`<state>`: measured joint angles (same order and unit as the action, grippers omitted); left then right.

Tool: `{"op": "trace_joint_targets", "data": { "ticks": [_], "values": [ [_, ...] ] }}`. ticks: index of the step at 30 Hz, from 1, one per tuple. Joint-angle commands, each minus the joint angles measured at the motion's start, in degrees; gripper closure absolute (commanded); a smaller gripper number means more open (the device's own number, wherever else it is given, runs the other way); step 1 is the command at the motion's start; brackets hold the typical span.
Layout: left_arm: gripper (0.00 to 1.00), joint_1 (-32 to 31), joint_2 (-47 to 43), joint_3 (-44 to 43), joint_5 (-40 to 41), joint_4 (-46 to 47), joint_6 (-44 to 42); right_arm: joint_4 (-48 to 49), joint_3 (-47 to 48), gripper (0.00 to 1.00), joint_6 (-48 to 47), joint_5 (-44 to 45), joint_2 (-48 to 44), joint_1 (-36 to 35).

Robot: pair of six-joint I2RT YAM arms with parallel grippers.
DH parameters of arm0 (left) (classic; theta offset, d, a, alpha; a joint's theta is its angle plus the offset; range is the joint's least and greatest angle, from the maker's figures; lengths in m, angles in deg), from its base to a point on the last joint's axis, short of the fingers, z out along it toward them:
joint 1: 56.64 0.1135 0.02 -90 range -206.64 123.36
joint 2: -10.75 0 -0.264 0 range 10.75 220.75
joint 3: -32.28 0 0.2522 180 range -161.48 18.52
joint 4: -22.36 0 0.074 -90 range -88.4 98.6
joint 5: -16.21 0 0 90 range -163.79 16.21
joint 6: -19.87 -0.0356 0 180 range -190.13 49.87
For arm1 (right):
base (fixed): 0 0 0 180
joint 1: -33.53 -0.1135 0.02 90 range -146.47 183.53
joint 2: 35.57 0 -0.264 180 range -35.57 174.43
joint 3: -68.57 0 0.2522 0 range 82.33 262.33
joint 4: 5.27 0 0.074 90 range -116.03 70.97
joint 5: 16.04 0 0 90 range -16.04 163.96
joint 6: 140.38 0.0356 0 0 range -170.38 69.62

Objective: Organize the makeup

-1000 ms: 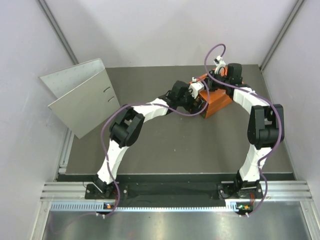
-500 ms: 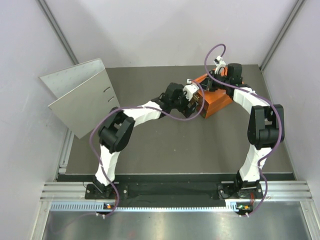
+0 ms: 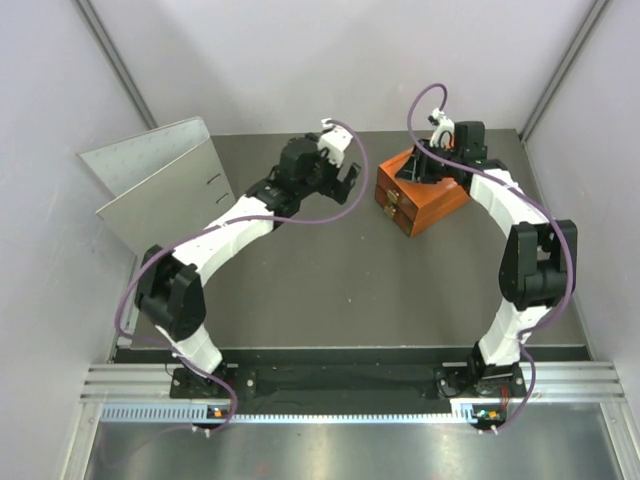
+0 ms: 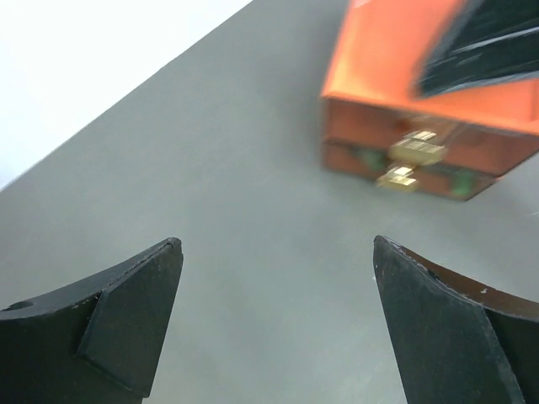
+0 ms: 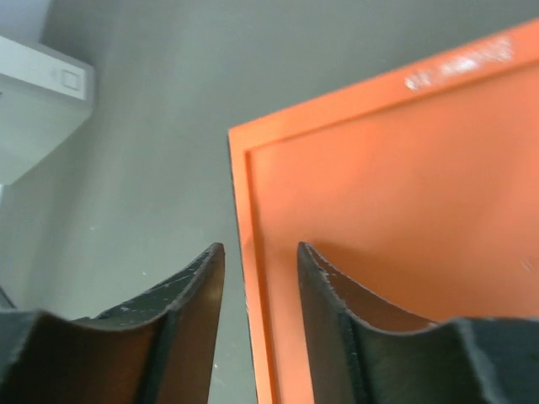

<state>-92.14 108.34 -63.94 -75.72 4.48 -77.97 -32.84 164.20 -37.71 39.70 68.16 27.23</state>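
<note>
None of the makeup shows in the open in any view. The only hint is a blurred green patch on either side of the gold handle (image 4: 418, 150) on the lower drawer front of the orange drawer box (image 3: 422, 192), too smeared to identify. Both drawers look pushed in. The box stands at the far right of the dark table (image 3: 330, 280), with its drawer fronts turned toward the left arm. The right gripper (image 3: 428, 166) sits over the box's far top edge; its wrist camera shows the fingers (image 5: 189, 311) only a narrow gap apart, with nothing between them and the orange lid's rim below. The left gripper (image 3: 346, 182) hangs above bare table just left of the box, apart from it, spread wide and holding nothing. A grey box-like cabinet stands at the far left.
</note>
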Motion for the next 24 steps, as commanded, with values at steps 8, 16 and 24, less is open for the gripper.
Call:
{"op": "trace_joint_targets", "data": {
  "ticks": [8, 16, 24],
  "values": [
    [0.01, 5.7, -8.8, 5.4, 6.2, -9.9, 3.3, -16.3, 4.4, 0.45, -6.7, 14.3, -9.5, -4.1],
    [0.01, 8.9, -9.9, 11.1, 0.2, -9.8, 11.5, -14.2, -1.4, 0.31, -8.5, 17.0, -17.0, -14.7],
    [0.01, 9.1, -10.7, 15.5, 1.4, -10.4, 12.3, -13.0, -5.2, 0.22, -7.5, 12.9, -12.0, -21.7]
  ]
}}
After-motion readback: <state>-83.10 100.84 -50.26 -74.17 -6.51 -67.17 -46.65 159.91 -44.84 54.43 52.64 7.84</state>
